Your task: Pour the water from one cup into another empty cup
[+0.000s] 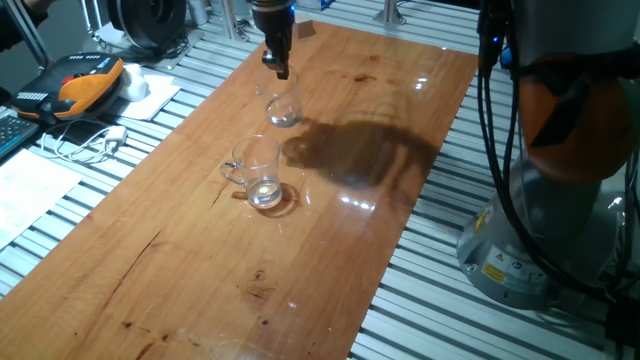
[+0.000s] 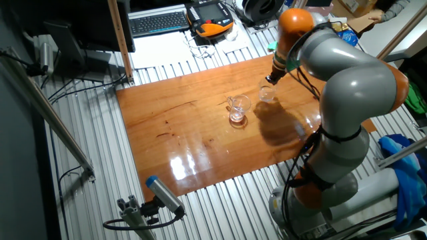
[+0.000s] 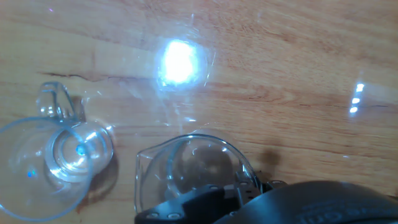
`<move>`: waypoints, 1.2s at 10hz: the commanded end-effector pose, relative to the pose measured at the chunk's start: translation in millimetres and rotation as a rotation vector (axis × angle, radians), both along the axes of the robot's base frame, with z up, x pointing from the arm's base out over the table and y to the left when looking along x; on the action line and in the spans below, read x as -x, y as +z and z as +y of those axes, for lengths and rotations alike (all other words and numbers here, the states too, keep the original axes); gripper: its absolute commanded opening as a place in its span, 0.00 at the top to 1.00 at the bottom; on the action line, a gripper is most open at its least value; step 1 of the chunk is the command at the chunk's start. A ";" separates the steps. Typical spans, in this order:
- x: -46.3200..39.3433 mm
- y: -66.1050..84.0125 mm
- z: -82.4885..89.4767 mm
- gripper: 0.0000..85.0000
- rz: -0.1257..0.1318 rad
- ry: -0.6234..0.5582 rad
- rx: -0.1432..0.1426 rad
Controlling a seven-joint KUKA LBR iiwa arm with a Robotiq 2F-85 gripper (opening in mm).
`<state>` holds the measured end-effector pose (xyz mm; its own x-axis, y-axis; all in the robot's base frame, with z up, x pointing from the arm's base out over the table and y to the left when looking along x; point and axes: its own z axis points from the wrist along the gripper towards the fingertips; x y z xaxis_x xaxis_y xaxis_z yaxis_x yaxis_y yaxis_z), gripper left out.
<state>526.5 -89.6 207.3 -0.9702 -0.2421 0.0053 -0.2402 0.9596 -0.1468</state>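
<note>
My gripper (image 1: pixel 279 66) hangs over the far part of the wooden board and is shut on the rim of the small clear glass tumbler (image 1: pixel 285 108), which hangs slightly tilted just below the fingers. In the hand view the tumbler (image 3: pixel 189 168) fills the lower middle, with a dark finger (image 3: pixel 205 202) at its rim. The handled glass mug (image 1: pixel 258 172) stands upright on the board a little nearer the camera, its handle to the left. It is beside the tumbler in the hand view (image 3: pixel 53 158) and apart from it. I cannot make out water in either glass.
The wooden board (image 1: pixel 200 280) lies on a slatted metal table. An orange teach pendant (image 1: pixel 85 82), cables and papers lie off the board's left side. The robot's base (image 1: pixel 545 230) stands at the right. A keyboard (image 2: pixel 159 22) sits beyond the board.
</note>
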 end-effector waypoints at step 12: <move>11.2 32.2 42.7 1.00 -0.033 0.020 0.256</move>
